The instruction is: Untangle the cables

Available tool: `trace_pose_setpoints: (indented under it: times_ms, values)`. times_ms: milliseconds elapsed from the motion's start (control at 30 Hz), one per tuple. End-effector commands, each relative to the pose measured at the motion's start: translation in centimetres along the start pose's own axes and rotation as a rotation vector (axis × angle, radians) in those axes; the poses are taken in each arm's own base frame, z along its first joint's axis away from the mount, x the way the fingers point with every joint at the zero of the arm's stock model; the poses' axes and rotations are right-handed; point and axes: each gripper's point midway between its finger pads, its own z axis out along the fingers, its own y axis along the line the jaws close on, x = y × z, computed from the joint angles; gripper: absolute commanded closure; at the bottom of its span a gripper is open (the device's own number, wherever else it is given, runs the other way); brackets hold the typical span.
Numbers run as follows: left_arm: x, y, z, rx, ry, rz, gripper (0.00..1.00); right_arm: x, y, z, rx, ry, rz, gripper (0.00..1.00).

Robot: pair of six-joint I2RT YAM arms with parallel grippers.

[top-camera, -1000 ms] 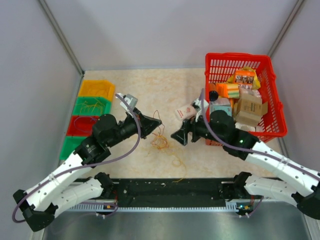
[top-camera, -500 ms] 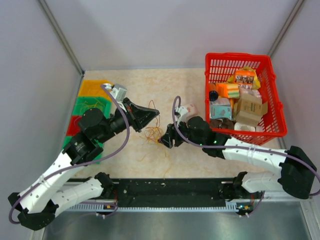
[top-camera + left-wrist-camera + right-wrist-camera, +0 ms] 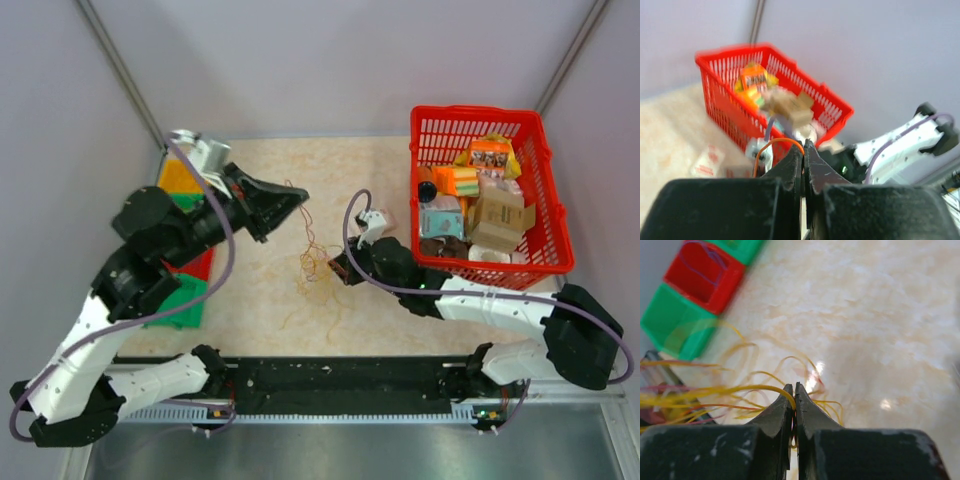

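Observation:
The cables [image 3: 316, 272] are a tangle of hair-thin yellow, orange and reddish strands on the beige tabletop at the centre. My left gripper [image 3: 298, 198] is raised above and to the left of the tangle. It is shut on an orange cable [image 3: 774, 143] that loops out of its tips [image 3: 803, 146], and a thin strand hangs from it down to the pile. My right gripper [image 3: 337, 268] is low at the pile's right edge. In the right wrist view its jaws [image 3: 794, 391] are shut on a yellow cable [image 3: 742, 389], with more strands spread behind.
A red basket [image 3: 548, 215] full of boxes and packets stands at the back right. Orange, green and red bins [image 3: 198, 266] line the left edge, partly under my left arm. A white packet [image 3: 707, 162] lies near the basket.
My left gripper rose and swung back-left, drawing an orange strand up out of the tangle. My right gripper moved left into the pile and shut on the cables.

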Motion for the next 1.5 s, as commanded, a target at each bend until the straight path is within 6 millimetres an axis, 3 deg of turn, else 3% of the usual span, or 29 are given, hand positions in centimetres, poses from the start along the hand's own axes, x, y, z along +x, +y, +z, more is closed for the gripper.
trace_pose_setpoints:
  times_ms: [0, 67, 133, 267, 300, 367, 533, 600, 667, 800, 900, 967, 1067, 1100, 1167, 1267, 1300, 1367, 1467]
  values:
    - [-12.0, -4.8, -4.4, 0.042, -0.265, 0.188, 1.00, 3.1, -6.5, -0.1, 0.292, 0.036, 0.050, 1.00]
    - [-15.0, -6.4, -5.7, 0.069, -0.339, 0.210, 1.00, 4.2, -7.5, -0.4, 0.319, 0.061, 0.049, 1.00]
    - [-16.1, -7.3, -5.9, 0.096, -0.365, 0.222, 1.00, 4.7, -7.7, -0.6, 0.320, 0.075, 0.038, 1.00]
    - [-17.5, -6.4, -5.5, 0.029, -0.389, 0.233, 1.00, 5.0, -7.8, -1.2, 0.308, 0.104, -0.025, 1.00]
    - [-17.8, -6.4, -5.4, 0.026, -0.393, 0.236, 1.00, 5.0, -7.0, -1.3, 0.261, 0.123, -0.058, 0.93]
    - [-18.0, -6.6, -5.1, 0.033, -0.393, 0.247, 1.00, 4.6, -5.2, -1.5, 0.158, 0.150, -0.114, 0.71]
    - [-18.6, -5.0, -4.1, -0.054, -0.391, 0.274, 1.00, 1.8, -1.9, -3.3, 0.024, 0.141, -0.215, 0.31]
    - [-19.3, -5.0, -4.0, -0.067, -0.390, 0.298, 1.00, 0.5, -0.2, -4.0, -0.051, 0.102, -0.241, 0.22]
    - [-20.5, -4.5, -4.4, -0.121, -0.419, 0.299, 1.00, -0.7, 2.8, -5.0, -0.216, 0.054, -0.289, 0.19]
    - [-21.5, -5.9, -4.2, -0.054, -0.464, 0.275, 1.00, -4.2, 8.7, -6.3, -0.477, -0.096, -0.325, 0.12]
    - [-22.1, -6.9, -4.0, -0.002, -0.484, 0.254, 1.00, -5.1, 10.9, -4.3, -0.532, -0.131, -0.320, 0.11]
    - [-22.8, -7.4, -4.4, 0.008, -0.512, 0.249, 1.00, -4.9, 10.6, -1.7, -0.461, -0.101, -0.290, 0.13]
    - [-24.4, -8.1, -5.8, 0.017, -0.578, 0.254, 1.00, -3.5, 7.2, 2.2, -0.249, -0.077, -0.192, 0.19]
    - [-24.9, -8.5, -6.4, 0.026, -0.603, 0.259, 1.00, -2.4, 6.1, 3.2, -0.206, -0.058, -0.173, 0.25]
    - [-25.9, -9.0, -7.4, 0.036, -0.647, 0.267, 1.00, -0.7, 3.3, 5.0, -0.080, -0.053, -0.106, 0.44]
    - [-27.5, -10.1, -9.5, 0.050, -0.724, 0.301, 1.00, 2.4, -2.2, 5.9, 0.180, 0.007, -0.045, 0.90]
    - [-28.2, -10.5, -10.7, 0.049, -0.758, 0.331, 1.00, 3.0, -3.7, 5.6, 0.239, 0.011, -0.037, 0.92]
    - [-30.4, -10.3, -13.4, -0.021, -0.846, 0.365, 1.00, 3.6, -4.8, 4.5, 0.272, 0.005, -0.027, 0.89]
    - [-31.7, -10.3, -16.0, -0.072, -0.916, 0.394, 1.00, 3.8, -4.6, 3.7, 0.247, 0.025, -0.066, 0.81]
